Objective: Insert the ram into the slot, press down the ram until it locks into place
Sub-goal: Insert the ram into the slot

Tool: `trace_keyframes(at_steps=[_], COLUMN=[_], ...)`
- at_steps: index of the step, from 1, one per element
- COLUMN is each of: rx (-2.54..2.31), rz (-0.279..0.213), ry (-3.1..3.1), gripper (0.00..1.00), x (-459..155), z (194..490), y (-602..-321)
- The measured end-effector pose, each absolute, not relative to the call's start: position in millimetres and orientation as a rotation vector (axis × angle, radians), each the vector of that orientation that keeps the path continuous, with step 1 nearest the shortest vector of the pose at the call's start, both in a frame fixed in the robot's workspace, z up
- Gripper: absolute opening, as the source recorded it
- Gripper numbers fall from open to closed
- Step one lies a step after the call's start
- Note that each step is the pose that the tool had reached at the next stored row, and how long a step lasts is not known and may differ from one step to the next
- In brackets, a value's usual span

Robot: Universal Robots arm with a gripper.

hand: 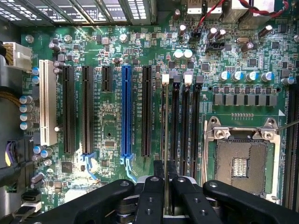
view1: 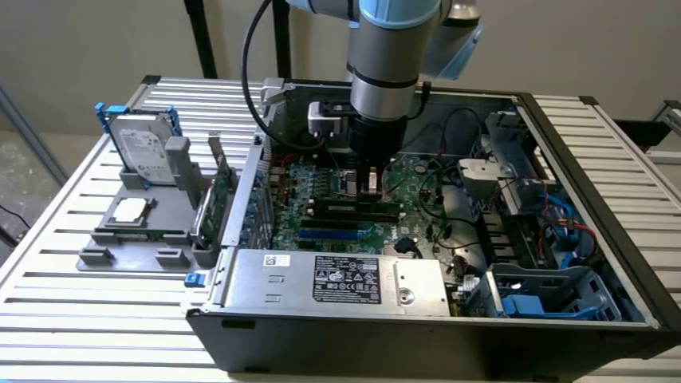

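My gripper [hand: 166, 181] is low over the motherboard [hand: 107, 140], and its black fingers [hand: 153, 191] are shut on the ram [hand: 166, 140]. I see the ram edge-on, as a thin line. It runs along the memory slot [hand: 164, 112] closest to the expansion sockets, the one with a white latch at its far end. Three more black memory slots [hand: 186, 121] lie beside it. Whether the ram is seated in the slot or just above it I cannot tell. In the exterior view the gripper [view1: 371, 190] reaches down inside the open computer case [view1: 596, 159], at the row of slots [view1: 346, 214].
A bright blue socket [hand: 126, 112], black expansion sockets and a white one [hand: 47, 102] lie beside the memory slots, and the CPU socket [hand: 243, 161] lies on the other side. The power supply [view1: 330, 279], cables [view1: 452, 203] and drive cages crowd the case. A hard drive [view1: 143, 148] and an upright card [view1: 220, 199] stand outside it.
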State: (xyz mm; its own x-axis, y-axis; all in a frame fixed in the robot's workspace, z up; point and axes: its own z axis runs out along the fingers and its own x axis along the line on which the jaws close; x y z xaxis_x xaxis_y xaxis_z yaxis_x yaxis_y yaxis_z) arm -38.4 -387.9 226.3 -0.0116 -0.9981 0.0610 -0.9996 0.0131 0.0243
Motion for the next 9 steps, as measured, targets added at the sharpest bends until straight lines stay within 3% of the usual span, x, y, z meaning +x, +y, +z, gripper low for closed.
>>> trace_keyframes(at_steps=[9], rx=[2.165], rz=[0.039], ry=[-2.192], gripper=[0.14], x=[-38.7], z=[224.6], y=[-387.9])
